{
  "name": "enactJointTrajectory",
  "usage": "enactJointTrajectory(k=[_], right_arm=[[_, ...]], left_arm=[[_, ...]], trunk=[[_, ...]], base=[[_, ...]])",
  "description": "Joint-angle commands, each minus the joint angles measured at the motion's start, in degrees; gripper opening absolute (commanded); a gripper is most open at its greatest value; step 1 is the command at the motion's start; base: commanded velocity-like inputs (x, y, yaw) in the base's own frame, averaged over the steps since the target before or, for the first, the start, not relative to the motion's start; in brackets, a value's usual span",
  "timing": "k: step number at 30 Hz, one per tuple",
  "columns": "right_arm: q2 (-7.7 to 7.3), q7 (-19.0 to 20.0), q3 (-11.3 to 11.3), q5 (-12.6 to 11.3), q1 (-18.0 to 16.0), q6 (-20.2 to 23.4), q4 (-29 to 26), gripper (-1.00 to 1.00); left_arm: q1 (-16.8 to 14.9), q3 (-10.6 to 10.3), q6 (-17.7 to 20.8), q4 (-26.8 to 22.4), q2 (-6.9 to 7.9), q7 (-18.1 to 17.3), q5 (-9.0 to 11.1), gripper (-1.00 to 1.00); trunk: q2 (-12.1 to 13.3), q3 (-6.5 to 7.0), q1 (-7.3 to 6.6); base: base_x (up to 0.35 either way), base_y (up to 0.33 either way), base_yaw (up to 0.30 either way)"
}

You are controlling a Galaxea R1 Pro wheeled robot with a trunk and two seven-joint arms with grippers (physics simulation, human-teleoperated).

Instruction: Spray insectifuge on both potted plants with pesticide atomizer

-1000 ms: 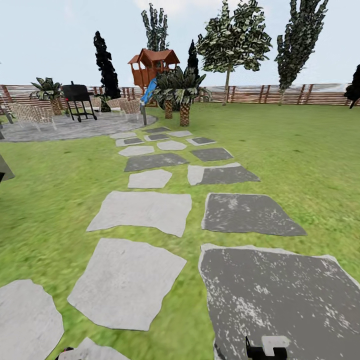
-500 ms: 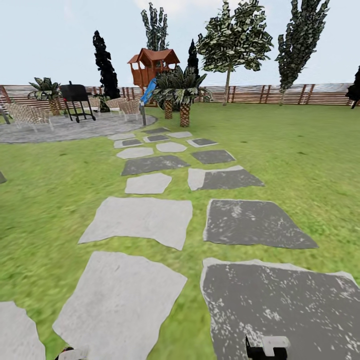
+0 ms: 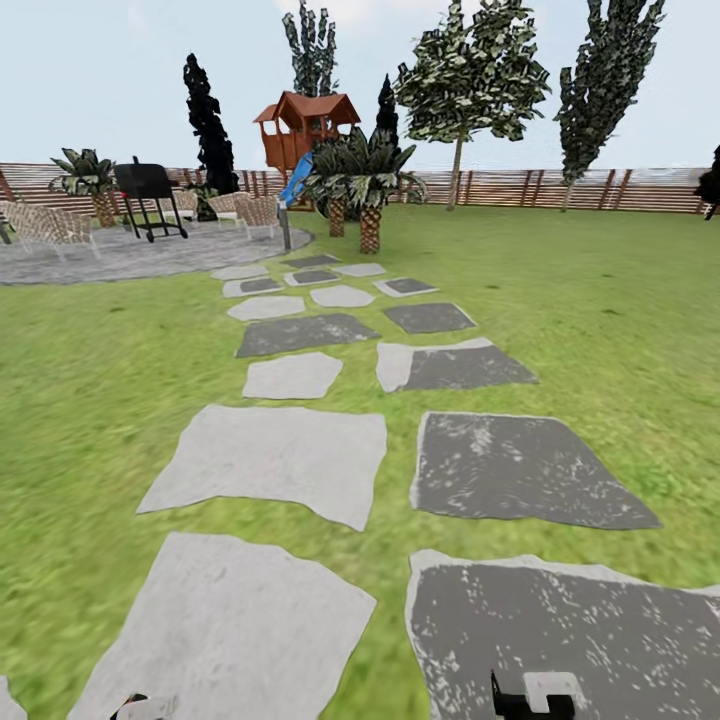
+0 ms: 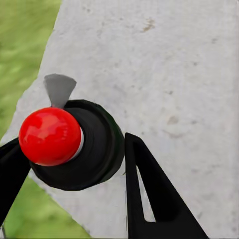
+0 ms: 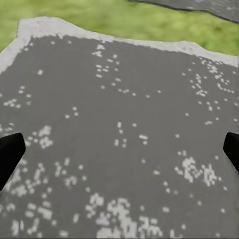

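Both right fingers (image 5: 10, 154) cropped, spread wide over dark paving slab (image 5: 119, 139).

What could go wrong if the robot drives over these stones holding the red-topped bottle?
The atomizer sits between the left fingers; bumps where stepping stones meet grass might jolt it loose. On the patio ahead, chairs and a grill stand close together, so it could clip one.

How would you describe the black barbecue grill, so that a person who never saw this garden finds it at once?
Look to the far left, where the round grey paved patio meets the brown slat fence. The grill stands on that patio, between the woven chairs. It is the only black, boxy thing there, raised on thin legs.
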Motion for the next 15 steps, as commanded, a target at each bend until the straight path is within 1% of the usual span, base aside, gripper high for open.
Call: enactJointTrajectory(k=[1, 15], right_arm=[[0.00, -0.47, -0.06, 0.61, -0.03, -0.07, 0.05, 1.00], [0.09, -0.55, 0.01, 0.61, -0.03, -0.07, 0.05, 1.00]], left_arm=[[-0.03, -0.02, -0.19, 0.05, 0.00, 0.17, -0.01, -1.00], [-0.03, -0.02, -0.19, 0.09, -0.02, 0.17, -0.04, -1.00]], trunk=[[-0.02, -0.05, 0.02], [-0.02, -0.05, 0.02]], base=[[0.339, 0.000, 0.000], [0.339, 0.000, 0.000]])
